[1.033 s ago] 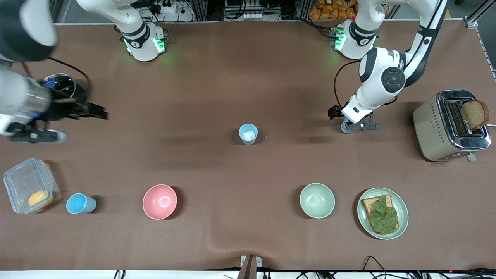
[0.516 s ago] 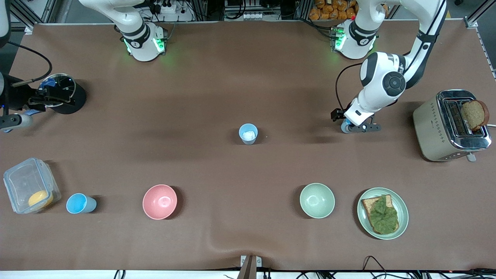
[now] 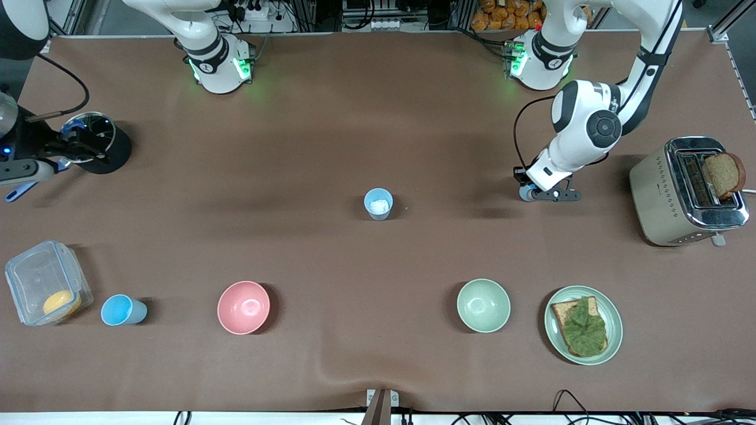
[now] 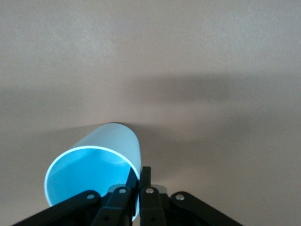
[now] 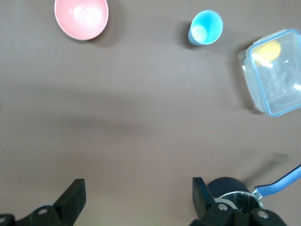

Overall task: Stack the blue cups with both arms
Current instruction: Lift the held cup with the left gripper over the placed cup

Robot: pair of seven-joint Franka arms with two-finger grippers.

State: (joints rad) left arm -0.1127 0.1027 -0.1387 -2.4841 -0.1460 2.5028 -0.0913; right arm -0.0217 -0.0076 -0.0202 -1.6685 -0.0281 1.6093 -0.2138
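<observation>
My left gripper (image 4: pixel 135 195) is down at the table toward the left arm's end, fingers pinched on the rim of a blue cup (image 4: pixel 96 172), one inside the wall, one outside; my right gripper (image 5: pixel 136 197) hangs over the right arm's end with its fingers spread wide, beside a black pot (image 3: pixel 97 141); a second blue cup (image 3: pixel 378 203) stands mid-table; a third (image 3: pixel 122 310) sits between the pink bowl (image 3: pixel 243 307) and a clear container (image 3: pixel 44 289).
</observation>
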